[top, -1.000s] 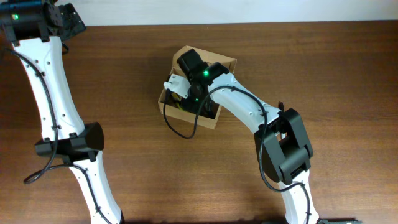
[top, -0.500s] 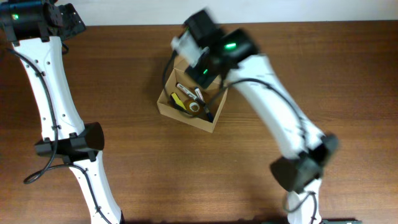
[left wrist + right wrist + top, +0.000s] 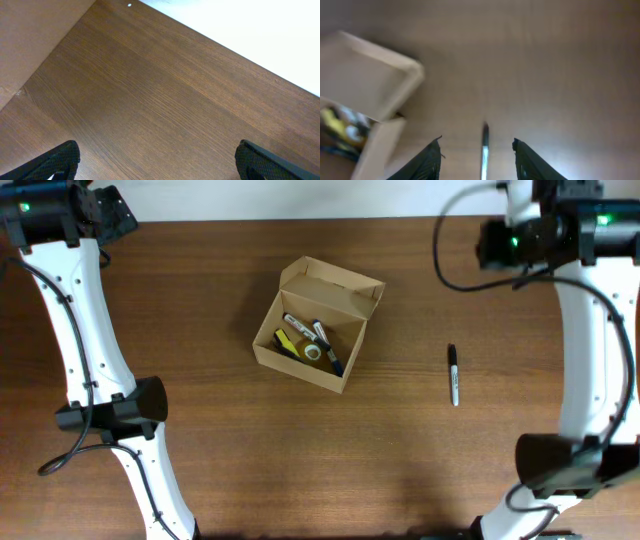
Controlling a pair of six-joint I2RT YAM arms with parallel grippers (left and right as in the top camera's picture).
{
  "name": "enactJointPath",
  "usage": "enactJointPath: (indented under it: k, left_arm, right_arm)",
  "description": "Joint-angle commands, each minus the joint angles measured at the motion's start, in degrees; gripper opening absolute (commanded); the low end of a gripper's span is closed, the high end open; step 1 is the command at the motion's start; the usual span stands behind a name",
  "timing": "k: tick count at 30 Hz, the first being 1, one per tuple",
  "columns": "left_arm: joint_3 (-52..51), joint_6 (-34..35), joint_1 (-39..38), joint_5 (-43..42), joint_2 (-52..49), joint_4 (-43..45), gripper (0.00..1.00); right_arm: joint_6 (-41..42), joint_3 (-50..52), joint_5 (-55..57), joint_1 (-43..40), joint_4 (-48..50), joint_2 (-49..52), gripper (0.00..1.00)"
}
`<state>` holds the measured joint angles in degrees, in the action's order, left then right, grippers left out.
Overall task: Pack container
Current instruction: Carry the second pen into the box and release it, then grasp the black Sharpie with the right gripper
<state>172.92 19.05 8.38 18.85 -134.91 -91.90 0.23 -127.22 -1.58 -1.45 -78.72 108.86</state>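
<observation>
- Right gripper [image 3: 476, 142]: fingers spread, nothing held. It is raised above the table's right side with the loose marker in view below, judged ready for a pick.
- Container [image 3: 300, 368]: plain tan cardboard box at mid-table. Its flap lid [image 3: 335, 285] stands hinged up on the far side, leaving the cavity open for loading.
- Inside: pens [image 3: 318, 335] and a yellow item [image 3: 286, 340].
- Marker [image 3: 453, 373]: slim, black, lying well right of the container.
- Table [image 3: 200, 280]: dark wood grain.
- Left gripper [image 3: 157, 161]: fingers spread, empty, at the far-left corner.

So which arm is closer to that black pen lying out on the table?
Right. The right gripper hangs in the air just beyond the pen; the left gripper is way off at the opposite corner, past the cardboard box.
</observation>
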Motion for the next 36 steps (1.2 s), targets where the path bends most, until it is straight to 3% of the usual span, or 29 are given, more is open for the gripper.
enactJointPath:
  k: [1,3,9,20,26,28,31,33,36]
  left_arm:
    - [-0.2,-0.5,0.2,0.0,-1.0,0.1,1.0]
    - [-0.2,-0.5,0.2,0.0,-1.0,0.1,1.0]
    - [-0.2,-0.5,0.2,0.0,-1.0,0.1,1.0]
    - [-0.2,-0.5,0.2,0.0,-1.0,0.1,1.0]
    - [-0.2,-0.5,0.2,0.0,-1.0,0.1,1.0]
    - [-0.2,-0.5,0.2,0.0,-1.0,0.1,1.0]
    - [-0.2,-0.5,0.2,0.0,-1.0,0.1,1.0]
    - [-0.2,-0.5,0.2,0.0,-1.0,0.1,1.0]
    - [-0.2,-0.5,0.2,0.0,-1.0,0.1,1.0]
  right_arm:
    - [1.8,15.1,-2.6,-0.5,4.3,1.2,0.46]
    - [1.8,26.9,-2.5,-0.5,11.5,1.2,0.46]
    - [2.3,43.2,-2.3,-0.6,23.6,1.2,0.5]
    - [5.9,54.1,-0.9,-2.3,33.0,1.6,0.5]
    - [7.0,57.7,-0.7,-2.3,36.9,2.6,0.4]
    - [7.4,58.0,-0.5,-2.3,37.2,3.2,0.28]
    - [7.4,58.0,-0.3,-2.3,37.3,4.4,0.19]
    - [7.7,58.0,-0.1,-2.3,37.2,5.0,0.04]
    - [7.8,57.9,-0.2,-2.3,37.2,4.9,0.04]
